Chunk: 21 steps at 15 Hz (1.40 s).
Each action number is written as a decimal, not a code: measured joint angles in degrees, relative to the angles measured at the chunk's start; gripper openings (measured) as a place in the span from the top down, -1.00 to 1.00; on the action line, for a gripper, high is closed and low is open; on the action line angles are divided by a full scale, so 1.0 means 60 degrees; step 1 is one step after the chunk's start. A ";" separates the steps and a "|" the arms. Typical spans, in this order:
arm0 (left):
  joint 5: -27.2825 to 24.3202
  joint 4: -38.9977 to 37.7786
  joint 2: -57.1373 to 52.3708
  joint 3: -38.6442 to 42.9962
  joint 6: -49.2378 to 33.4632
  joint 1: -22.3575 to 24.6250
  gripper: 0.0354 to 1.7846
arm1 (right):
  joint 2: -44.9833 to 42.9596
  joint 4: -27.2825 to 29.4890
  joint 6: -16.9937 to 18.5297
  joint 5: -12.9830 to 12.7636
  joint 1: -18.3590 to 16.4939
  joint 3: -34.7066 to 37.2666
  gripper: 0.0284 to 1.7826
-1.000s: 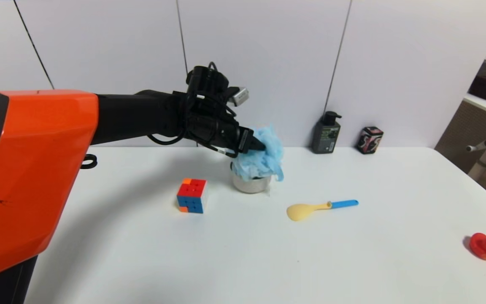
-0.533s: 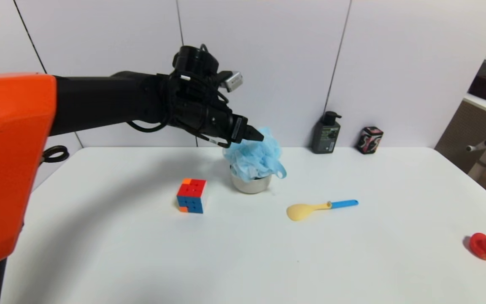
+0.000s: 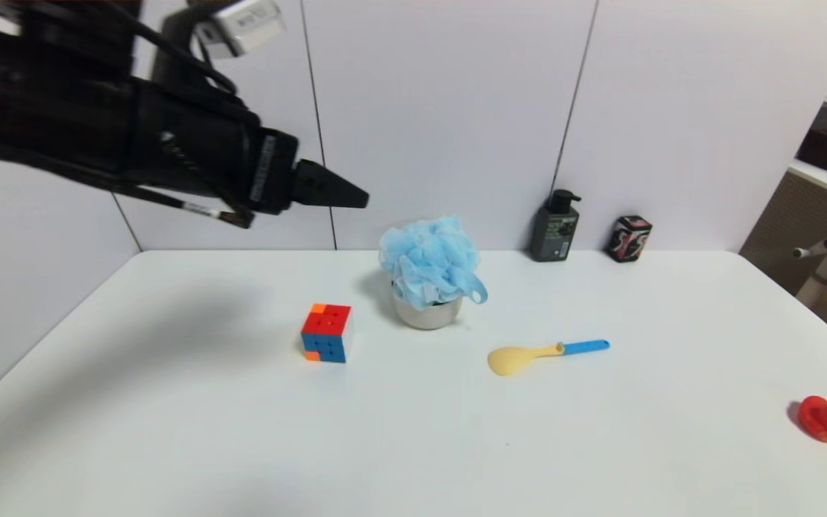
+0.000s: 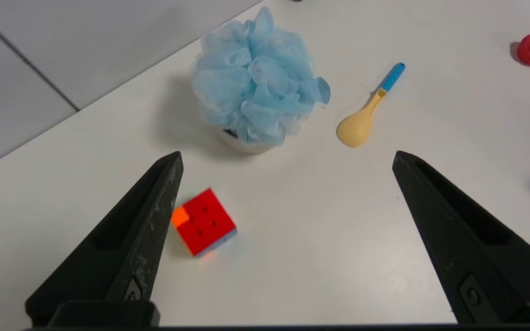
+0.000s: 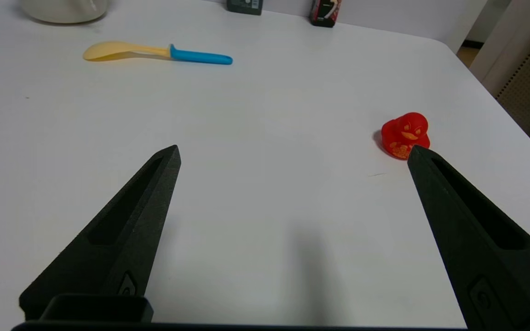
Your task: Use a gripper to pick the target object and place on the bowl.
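- The left gripper (image 3: 356, 195) hangs in the air, up and to the left of the bowl (image 3: 426, 314), with fingers spread wide and nothing between them.
- The blue pouf (image 3: 429, 260) sits on the bowl, near the cube (image 3: 327, 332).
- The white label (image 3: 245, 23) on the gripper cannot be read.
- The right gripper (image 5: 292, 154) is wide open over the white table (image 3: 241, 431).
- Plain pale wall panels stand behind.

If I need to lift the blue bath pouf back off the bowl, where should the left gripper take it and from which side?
Grip the bath pouf around its bunched upper mesh, coming straight down from above. It sits piled on the bowl and overhangs the rim, so a side approach would likely knock the bowl. The ribbon loop hanging on the spoon side looks too thin to pinch. The left gripper is open and clear of it.
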 joint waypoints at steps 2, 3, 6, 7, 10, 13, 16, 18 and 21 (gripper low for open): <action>0.0335 0.0049 -0.1902 0.1636 0.0051 0.0047 -0.85 | 0.0000 0.0000 0.0004 -0.0004 0.0000 0.0000 -0.91; 0.0445 0.0063 -0.2853 0.2523 0.0069 0.0120 -0.86 | 0.0000 0.0000 0.0004 0.0004 0.0000 0.0000 -0.91; 0.0656 -0.0024 -0.5709 0.5092 0.0102 0.0530 -0.87 | 0.0000 0.0004 0.0004 0.0000 0.0000 0.0000 -0.91; 0.0693 -0.0142 -0.6609 0.5919 0.0146 0.0796 -0.87 | 0.0000 0.0000 0.0000 0.0000 0.0000 0.0000 -0.91; 0.0729 -0.1430 -0.8594 0.8202 0.0784 0.2202 -0.88 | 0.0000 0.0004 0.0004 0.0000 0.0000 0.0000 -0.91; 0.0721 -0.3096 -1.0130 0.9801 0.1152 0.3474 -0.89 | 0.0000 0.0000 0.0004 0.0004 0.0000 0.0000 -0.91; 0.0719 -0.3318 -1.1486 1.0917 0.1203 0.4435 -0.89 | 0.0000 0.0000 0.0000 0.0000 0.0000 0.0000 -0.91; 0.0715 -0.3336 -1.2349 1.1711 0.1272 0.4716 -0.89 | 0.0000 0.0000 0.0004 0.0000 0.0000 0.0000 -0.91; 0.0758 -0.3344 -1.3810 1.3269 0.1323 0.4819 -0.89 | 0.0000 0.0000 0.0000 0.0000 0.0000 0.0000 -0.91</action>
